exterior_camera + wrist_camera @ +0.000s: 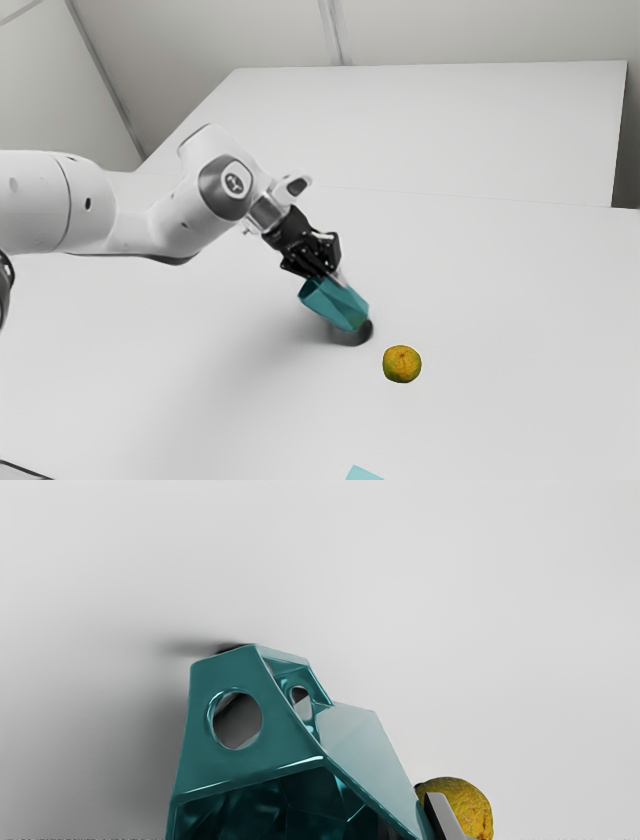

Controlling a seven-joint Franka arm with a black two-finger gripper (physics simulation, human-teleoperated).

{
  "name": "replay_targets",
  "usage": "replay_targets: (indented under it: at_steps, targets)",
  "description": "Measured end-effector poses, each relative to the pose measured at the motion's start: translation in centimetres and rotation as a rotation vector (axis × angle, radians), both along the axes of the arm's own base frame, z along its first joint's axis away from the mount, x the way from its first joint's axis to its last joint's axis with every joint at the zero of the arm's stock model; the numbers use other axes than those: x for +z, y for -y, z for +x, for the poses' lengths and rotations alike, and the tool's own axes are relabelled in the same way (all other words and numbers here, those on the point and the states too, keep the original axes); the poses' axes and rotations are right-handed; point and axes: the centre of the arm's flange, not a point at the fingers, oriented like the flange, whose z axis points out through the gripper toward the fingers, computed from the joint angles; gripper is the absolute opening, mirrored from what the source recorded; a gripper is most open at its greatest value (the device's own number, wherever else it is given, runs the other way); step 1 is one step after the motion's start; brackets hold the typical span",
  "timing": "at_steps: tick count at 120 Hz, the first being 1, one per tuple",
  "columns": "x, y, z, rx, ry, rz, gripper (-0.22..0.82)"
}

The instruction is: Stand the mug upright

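Note:
In the exterior view the gripper point(337, 277) reaches down to the rim end of the teal faceted mug point(338, 304). The mug is tilted, its mouth toward the hand and its base lower, pointing to the exterior view's right. A dark shadow lies below its base. In the wrist view the mug point(250, 760) shows its open mouth and its handle with a round hole. The gripper point(416, 826) is shut on the mug's wall, a light finger point(444, 814) against the outside and the other partly visible inside the mouth.
A yellow-green citrus fruit point(402, 364) rests on the white table point(500, 300), a short way from the mug's base. In the wrist view the fruit point(462, 800) appears behind the outer finger. A pale teal piece point(363, 474) is cut off at the exterior view's bottom edge.

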Motion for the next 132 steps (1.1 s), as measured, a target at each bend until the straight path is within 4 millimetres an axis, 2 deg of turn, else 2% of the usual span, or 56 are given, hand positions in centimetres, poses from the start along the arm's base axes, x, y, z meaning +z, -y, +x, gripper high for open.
replay_targets:
  at_steps: [14, 25, 43, 52, 63, 77, 86, 100, 132]
  targets:
    - [2.2, -1.2, -0.1, -0.047, 0.057, 0.085, -0.15]
    - [4.0, -2.8, -0.5, -0.095, 0.107, 0.192, -0.15]
    - [4.4, -6.1, -3.0, -0.151, 0.118, 0.366, -0.15]
    - [4.0, -6.8, -3.4, -0.192, 0.118, 0.459, -0.15]
    - [3.4, -6.1, -4.2, -0.246, 0.115, 0.546, -0.16]
    - [2.9, -3.3, -6.6, -0.296, 0.114, 0.595, -0.17]
    - [2.8, -3.0, -6.9, -0.284, 0.111, 0.61, -0.17]
    - [2.2, -2.3, -6.6, -0.26, 0.108, 0.621, -0.17]
    - [1.5, -0.7, -4.0, -0.19, 0.129, 0.615, -0.18]
